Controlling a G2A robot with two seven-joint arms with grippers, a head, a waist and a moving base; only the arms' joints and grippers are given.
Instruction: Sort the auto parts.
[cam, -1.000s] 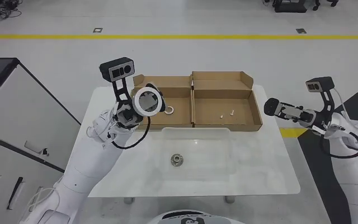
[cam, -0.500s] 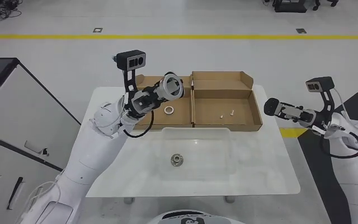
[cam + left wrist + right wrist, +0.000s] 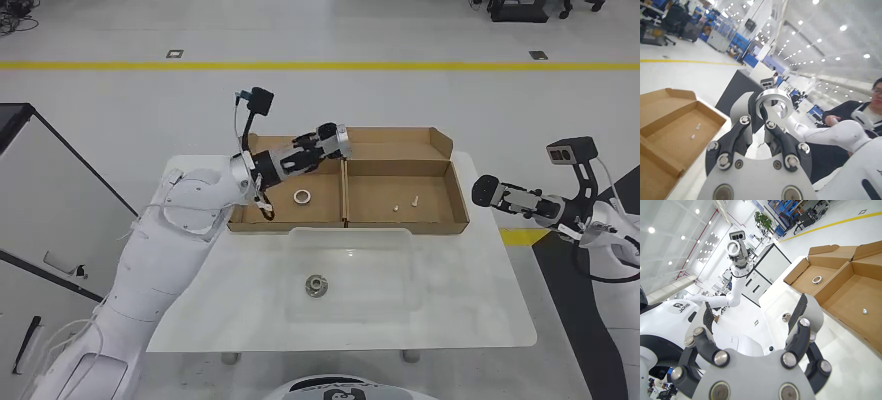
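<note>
Left gripper [image 3: 757, 108] is clamped on a shiny silver metal ring [image 3: 770, 94] over the brown cardboard box [image 3: 400, 135]. Right gripper [image 3: 754, 306] just hangs open.

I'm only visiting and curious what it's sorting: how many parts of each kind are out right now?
Ring: 2, one in the left gripper, one in the box.
Small pin: 2, in the box.
Flanged hub: 1, in the tray.
Total: 5.
</note>
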